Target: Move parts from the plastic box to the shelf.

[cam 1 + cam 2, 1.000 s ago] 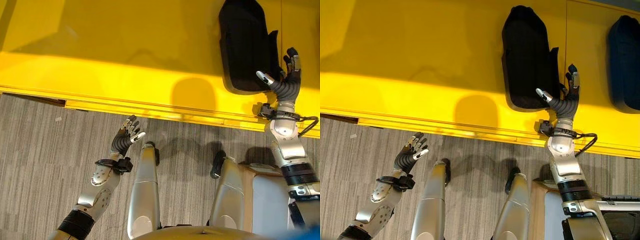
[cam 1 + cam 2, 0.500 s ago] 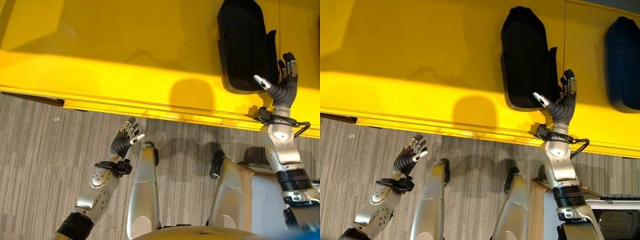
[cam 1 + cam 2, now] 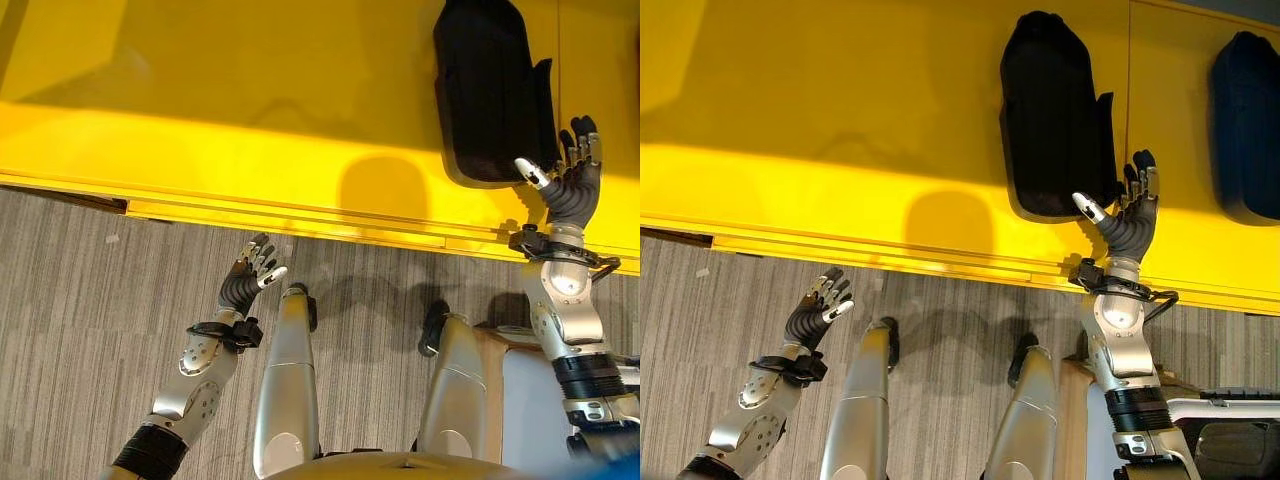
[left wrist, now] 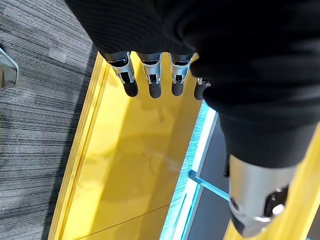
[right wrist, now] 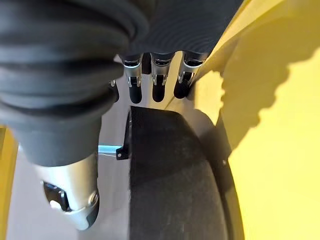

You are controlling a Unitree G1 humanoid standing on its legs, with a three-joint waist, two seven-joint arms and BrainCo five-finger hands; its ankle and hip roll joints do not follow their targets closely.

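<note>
Releasing: right hand (image 3: 1127, 218) sits with fingers spread and straight, gripping nothing, just beside the lower right corner of the black part (image 3: 1055, 120) on the yellow shelf (image 3: 840, 120).
Change at the hand: half a second ago its fingers and thumb reached in against the part's edge; now the hand has eased back and a little to the right, so it looks clear of the part or barely touching.
Part: lying flat on the shelf, long axis running away from the robot, in the same place as a second ago.
Right wrist view: the hand's fingertips (image 5: 158, 92) point past the part's dark rounded body (image 5: 175, 175), with nothing held between them.
Meaning for the task: this part appears delivered and let go; the placing step looks finished.
Second part (image 3: 1245, 125): another black piece further right on the shelf, well apart from the hand.
Left hand (image 3: 248, 281): relaxed and empty over the grey floor (image 3: 70, 300), short of the shelf edge, hardly moved.
Plastic box: a likely corner of it shows at the lower right (image 3: 1230, 435); I cannot tell what remains inside.
</note>
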